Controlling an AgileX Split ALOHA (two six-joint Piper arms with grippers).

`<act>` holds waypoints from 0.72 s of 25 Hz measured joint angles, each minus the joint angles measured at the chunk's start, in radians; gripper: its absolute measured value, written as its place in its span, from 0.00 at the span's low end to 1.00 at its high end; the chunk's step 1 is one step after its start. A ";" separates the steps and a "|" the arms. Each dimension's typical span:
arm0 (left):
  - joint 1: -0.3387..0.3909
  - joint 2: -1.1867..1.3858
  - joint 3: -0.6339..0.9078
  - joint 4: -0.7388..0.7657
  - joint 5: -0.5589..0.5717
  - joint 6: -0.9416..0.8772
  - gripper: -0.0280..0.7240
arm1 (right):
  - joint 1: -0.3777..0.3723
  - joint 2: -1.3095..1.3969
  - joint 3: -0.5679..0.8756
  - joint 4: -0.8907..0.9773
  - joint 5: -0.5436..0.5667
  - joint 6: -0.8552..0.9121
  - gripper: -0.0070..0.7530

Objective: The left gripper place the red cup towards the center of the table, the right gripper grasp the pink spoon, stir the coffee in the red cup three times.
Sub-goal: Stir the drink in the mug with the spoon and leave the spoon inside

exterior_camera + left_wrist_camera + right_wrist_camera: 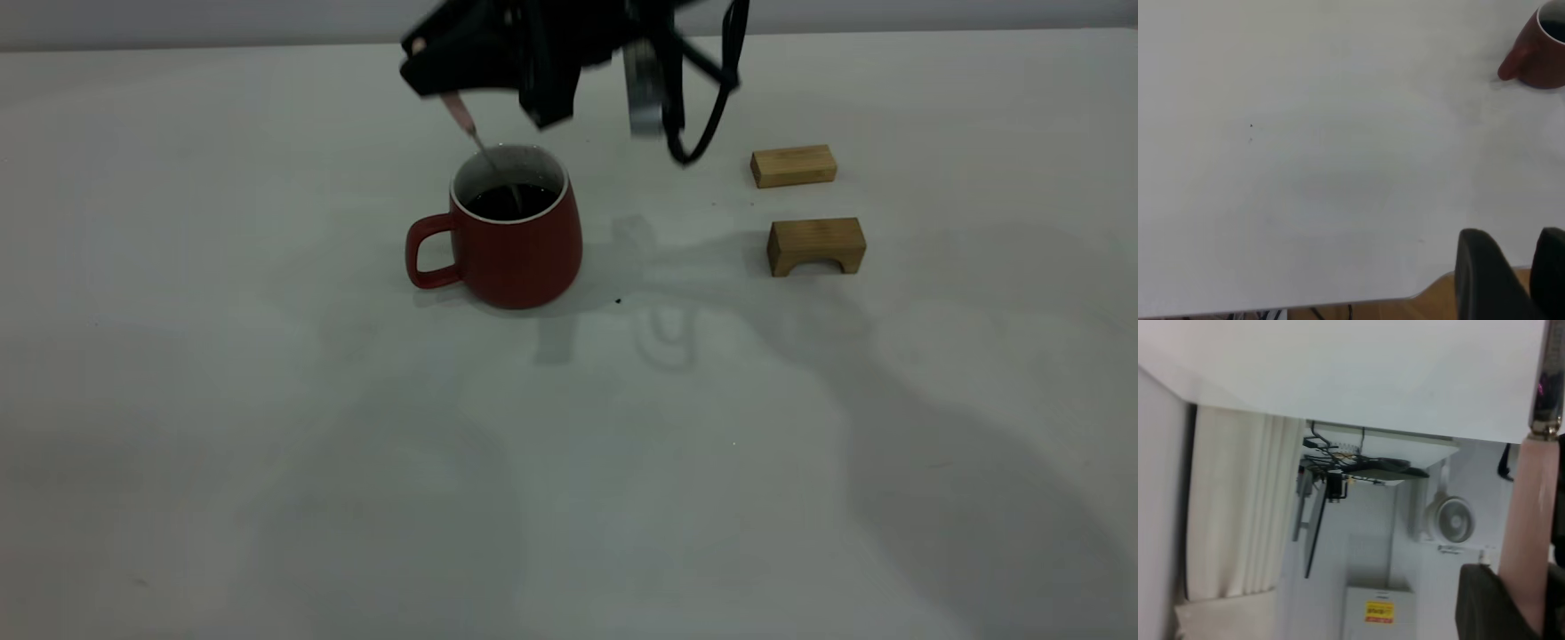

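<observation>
Red cup (516,242) stands upright on the worktop (267,444), a little left of the middle in the exterior view, loop handle pointing to that view's left. White rim and inner wall show; coffee (511,201) fills it, dark and nearly black. Pink spoon (480,142) slants down into the cup from above its far rim: pale pink handle uppermost, grey metal neck crossing the rim, bowl dipped in the liquid. Right hand (444,76) hangs just above and behind the cup, blurred, closed on the top of the spoon handle. Right wrist view confirms the grip: the pink handle (1528,533) runs between dark fingers (1488,607), with the metal neck beyond it. Cable loops and a pale metal part hang from the right arm, to the cup's right in the exterior view. Two wooden blocks sit well to the right of the cup: a plain bar (793,166) farther back, and a bridge-shaped block (816,245) with a cut-out underside nearer the camera; the two are apart. Left hand (1515,280) is out of the exterior view. Left wrist view shows two dark fingers with a gap between them, holding nothing, poised over the worktop edge, well apart from the cup (1538,57), which shows only at the frame's corner.
</observation>
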 joint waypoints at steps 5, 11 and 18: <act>0.000 0.000 0.000 0.000 0.000 0.000 0.37 | -0.001 0.056 -0.009 0.108 0.068 -0.153 0.20; 0.000 0.000 0.000 0.000 0.000 0.000 0.37 | -0.066 0.056 -0.020 0.024 0.087 -0.094 0.20; 0.000 0.000 0.000 0.000 0.000 0.000 0.37 | -0.059 0.056 -0.020 0.011 0.126 -0.039 0.20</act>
